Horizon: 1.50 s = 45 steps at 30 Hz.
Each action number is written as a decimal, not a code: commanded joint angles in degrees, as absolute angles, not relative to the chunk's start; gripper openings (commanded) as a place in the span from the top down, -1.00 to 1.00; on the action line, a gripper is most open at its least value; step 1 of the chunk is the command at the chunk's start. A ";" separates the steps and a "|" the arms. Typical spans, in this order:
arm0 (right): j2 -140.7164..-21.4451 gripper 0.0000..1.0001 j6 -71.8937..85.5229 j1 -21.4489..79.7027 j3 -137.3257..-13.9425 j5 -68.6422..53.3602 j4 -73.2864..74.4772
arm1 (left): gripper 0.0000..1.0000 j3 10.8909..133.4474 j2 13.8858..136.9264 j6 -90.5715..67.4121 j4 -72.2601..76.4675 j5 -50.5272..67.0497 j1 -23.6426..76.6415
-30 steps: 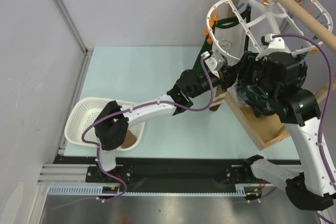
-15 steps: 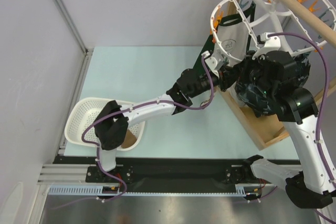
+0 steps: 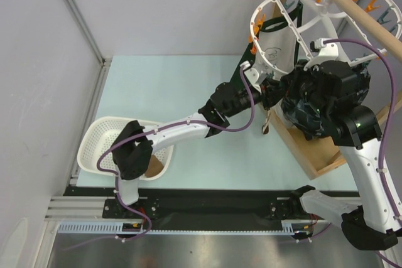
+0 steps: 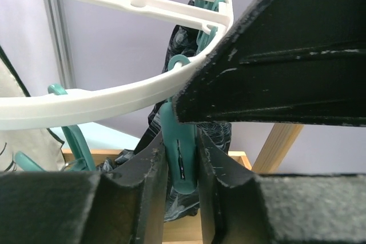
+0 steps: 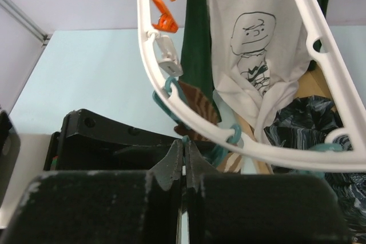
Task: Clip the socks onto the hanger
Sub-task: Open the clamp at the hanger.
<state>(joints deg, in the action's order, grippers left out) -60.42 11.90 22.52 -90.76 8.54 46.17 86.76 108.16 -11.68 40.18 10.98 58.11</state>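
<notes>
In the white laundry basket (image 3: 100,139) at the table's (image 3: 176,86) near-left edge we see only something brown (image 3: 155,166). The left gripper (image 4: 182,164) squeezes a teal clip (image 4: 174,135) under the hanger (image 4: 108,104) rim. The right wrist view shows the striped sock (image 5: 197,104) just behind that rim. The right gripper (image 5: 184,152) is pressed closed, and we cannot tell whether it pinches the sock. Both work close beside the wooden frame (image 3: 314,155).

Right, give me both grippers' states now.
Left gripper: closed on a teal clip on the hanger.
Right gripper: closed.
</notes>
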 commanded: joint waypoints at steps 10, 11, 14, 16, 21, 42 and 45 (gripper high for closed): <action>-60.21 1.00 12.30 21.44 -91.23 10.46 45.00 | 0.12 87.27 104.50 -10.99 43.42 16.08 59.15; -60.21 1.00 12.30 21.36 -91.32 10.37 45.17 | 0.12 87.62 104.68 -11.07 42.55 16.17 59.15; -60.12 1.00 12.65 21.27 -91.67 9.76 45.18 | 0.12 88.15 105.38 -10.99 42.19 16.52 59.24; -59.94 1.00 12.83 21.18 -92.02 9.32 45.44 | 0.10 88.33 105.82 -10.99 42.10 16.61 59.15; -59.68 1.00 13.53 21.01 -92.20 7.48 45.44 | 0.48 90.35 107.14 -11.86 40.70 17.58 58.54; -56.87 -0.16 16.26 20.74 -92.03 13.44 49.22 | 1.00 92.11 107.14 -13.01 37.18 13.62 58.80; -57.13 -0.15 18.01 20.74 -91.93 15.20 49.30 | 1.00 92.02 106.79 -12.92 37.18 13.19 58.89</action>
